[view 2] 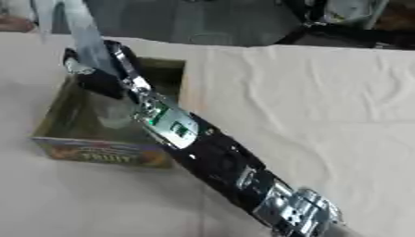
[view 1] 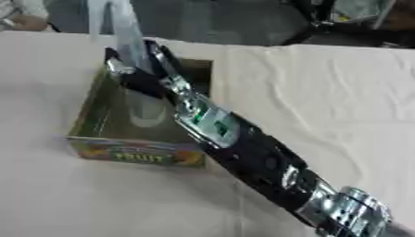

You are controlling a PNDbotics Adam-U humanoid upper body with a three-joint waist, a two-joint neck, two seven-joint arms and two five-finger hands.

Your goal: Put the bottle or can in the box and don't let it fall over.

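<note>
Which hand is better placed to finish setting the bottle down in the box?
The right hand. Its arm enters from the lower right, and its fingers are curled around the clear bottle, holding it upright over the inside of the box. No left hand appears in either view.

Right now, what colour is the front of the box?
Colourful, yellow lettering on the box front, clearest in the left eye view.

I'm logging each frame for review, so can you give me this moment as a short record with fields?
object: clear bottle, roughly upright, its base down inside the box
container: open cardboard box with a fruit print on its front
active hand: right hand, fingers curled round the bottle
left hand: not in view
surface: table under a pale cloth
</note>
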